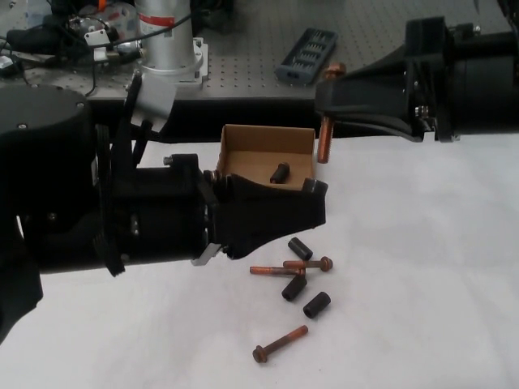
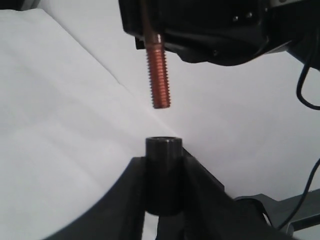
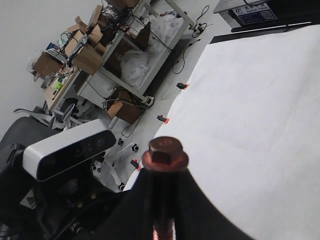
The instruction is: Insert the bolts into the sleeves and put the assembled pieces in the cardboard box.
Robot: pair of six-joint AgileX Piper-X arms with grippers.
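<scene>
First, align. The left gripper (image 2: 164,180) clamps the sleeve (image 2: 163,150) upright. The right gripper (image 3: 162,200) grips the bolt (image 2: 158,75), threads down, just above the bore and not touching. Centre the tip, keep the bolt vertical, and lower slowly.

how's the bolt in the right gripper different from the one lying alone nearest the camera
The held bolt stands upright, head up, threads down; the loose bolt lies flat on the white sheet, slanted. The held bolt is clamped in the right gripper, off the sheet; the loose bolt lies free of both grippers. Both are copper-coloured, with a wider head at one end.
</scene>
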